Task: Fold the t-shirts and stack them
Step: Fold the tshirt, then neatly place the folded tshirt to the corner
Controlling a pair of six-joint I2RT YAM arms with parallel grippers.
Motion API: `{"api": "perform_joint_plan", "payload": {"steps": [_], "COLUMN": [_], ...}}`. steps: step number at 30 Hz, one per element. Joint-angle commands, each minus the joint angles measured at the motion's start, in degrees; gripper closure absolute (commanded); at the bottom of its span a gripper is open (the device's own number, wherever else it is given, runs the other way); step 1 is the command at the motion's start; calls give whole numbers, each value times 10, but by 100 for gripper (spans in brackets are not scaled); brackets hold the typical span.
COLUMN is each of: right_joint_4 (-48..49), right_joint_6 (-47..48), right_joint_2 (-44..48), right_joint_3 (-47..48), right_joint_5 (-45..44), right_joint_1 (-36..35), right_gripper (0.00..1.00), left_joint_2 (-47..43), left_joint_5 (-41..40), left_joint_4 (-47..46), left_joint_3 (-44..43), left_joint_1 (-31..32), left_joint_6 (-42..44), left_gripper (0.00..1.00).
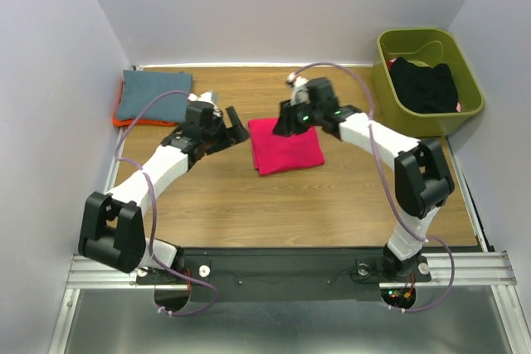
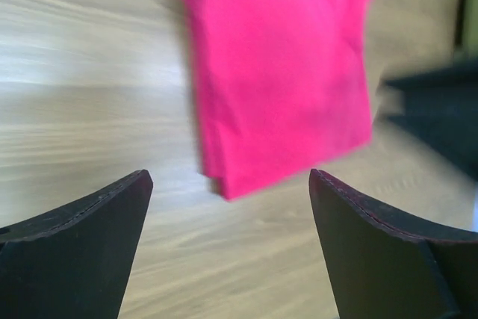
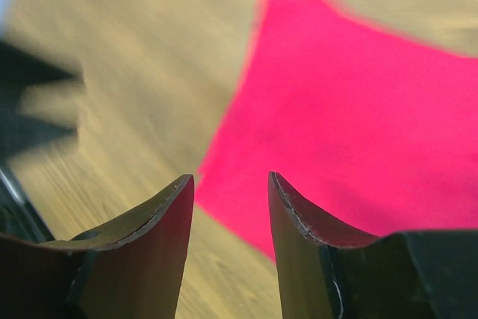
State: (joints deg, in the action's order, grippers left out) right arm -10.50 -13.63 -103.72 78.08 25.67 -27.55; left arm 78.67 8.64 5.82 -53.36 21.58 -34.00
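Observation:
A magenta-pink t-shirt [image 1: 286,146] lies folded into a square at the middle of the table. My left gripper [image 1: 232,130] hovers just off its left edge, open wide and holding nothing. In the left wrist view the shirt [image 2: 280,72] lies ahead of the spread fingers [image 2: 112,214]. My right gripper [image 1: 284,124] hangs over the shirt's far left corner. It is open, with only the shirt [image 3: 351,110] and wood behind the gap. A slate blue-grey t-shirt [image 1: 154,94] lies folded on an orange one [image 1: 131,123] at the far left. A black garment [image 1: 425,84] sits in the bin.
An olive-green plastic bin [image 1: 465,68] stands at the far right corner. White walls close in the table on the left, back and right. Both grippers are close together at the pink shirt's left side. A metal rail [image 1: 274,269] carries the arm bases at the near edge.

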Motion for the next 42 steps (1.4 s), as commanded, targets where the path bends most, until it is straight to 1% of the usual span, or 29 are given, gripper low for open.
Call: {"api": "perform_joint_plan", "payload": {"steps": [1, 2, 3, 4, 6, 8, 9, 13, 18, 24, 26, 28, 29, 30, 32, 33, 36, 40, 42], "right_joint_4": [-125, -133, -147, -153, -173, -188, -199, -209, -209, -209, -210, -209, -208, -207, -200, -193, -182, -173, -170], "right_joint_6": [110, 118, 128, 132, 131, 159, 163, 179, 190, 200, 205, 208, 209, 210, 208, 207, 206, 200, 197], "right_joint_2": [-8, -13, -19, -25, -48, -66, -81, -116, -148, -165, -171, -178, -179, -179, -173, -163, -139, -117, -111], "right_joint_3": [23, 27, 30, 36, 56, 71, 86, 109, 126, 129, 126, 117, 114, 109, 106, 106, 111, 120, 121], "right_joint_5": [-131, -162, -175, -187, -226, -251, -274, -305, -338, -349, -360, -376, -382, -395, -403, -397, -382, -362, -358], "right_joint_1": [-95, -109, -122, -143, -162, -187, -195, -229, -243, -253, -253, -253, -254, -253, -252, -253, -251, -242, -238], "right_gripper": [50, 50, 50, 50, 50, 50, 50, 50, 50, 50, 50, 54, 59, 73, 88, 98, 99, 99, 99], "left_joint_2": [-43, -50, -57, -70, -81, -94, -99, -116, -118, -109, -100, -91, -85, -82, -68, -54, -31, 26, 45], "left_joint_5": [-43, -44, -54, -59, -61, -57, -57, -59, -41, -21, -1, 15, 19, 23, 43, 64, 102, 141, 158], "left_joint_4": [50, 53, 60, 64, 70, 71, 66, 58, 46, 36, 29, 17, 14, 9, 2, -5, -26, -56, -86], "left_joint_3": [1, 5, 11, 16, 29, 41, 54, 84, 107, 123, 126, 129, 131, 132, 131, 130, 124, 112, 100], "left_joint_1": [-62, -74, -100, -109, -131, -152, -154, -159, -158, -158, -158, -158, -158, -158, -158, -158, -154, -144, -138], "left_joint_6": [46, 56, 70, 77, 90, 94, 96, 97, 103, 97, 92, 83, 80, 76, 66, 58, 39, -1, -26], "left_gripper": [1, 2, 2, 2, 2, 2, 2, 2, 2, 2, 2, 2, 2, 2, 2, 2, 2, 2, 2]}}
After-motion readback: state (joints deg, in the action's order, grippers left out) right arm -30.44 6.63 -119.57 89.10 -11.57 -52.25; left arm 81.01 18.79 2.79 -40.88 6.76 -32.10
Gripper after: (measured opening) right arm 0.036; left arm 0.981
